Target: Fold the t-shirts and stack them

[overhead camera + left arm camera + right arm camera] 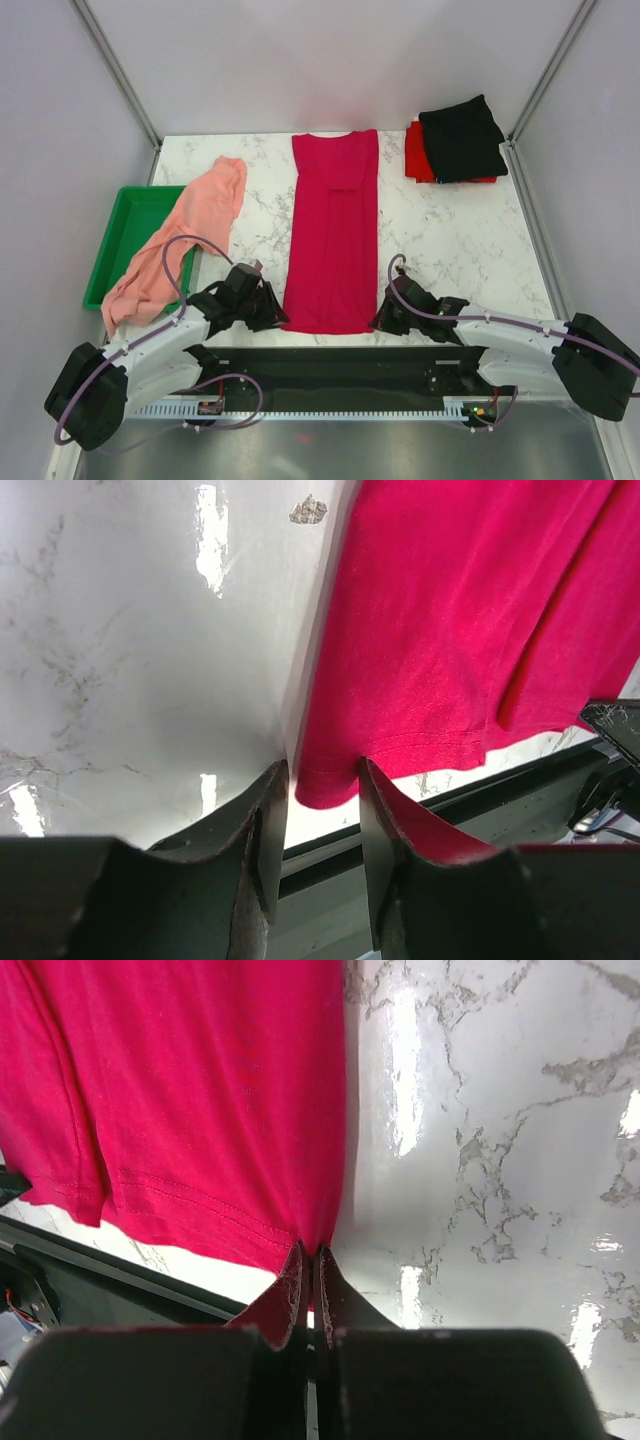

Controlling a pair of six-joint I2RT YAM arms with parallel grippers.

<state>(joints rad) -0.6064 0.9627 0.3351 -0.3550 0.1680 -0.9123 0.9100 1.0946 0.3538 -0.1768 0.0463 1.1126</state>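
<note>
The crimson t-shirt (335, 230) lies long and flat in the middle of the desk, with its hem at the near edge. The left gripper (322, 775) is wide apart, and the hem's left corner sits between its fingers. The right gripper (312, 1255) pinches the hem's right corner tight. The black t-shirt (462, 138) lies on the bright red t-shirt (417, 155) in the far right corner.

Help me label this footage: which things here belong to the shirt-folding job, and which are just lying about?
Job:
crimson t-shirt
salmon-pink t-shirt
black t-shirt
bright red t-shirt, under the black one

Lying about:
green tray, partly under the salmon-pink shirt
</note>
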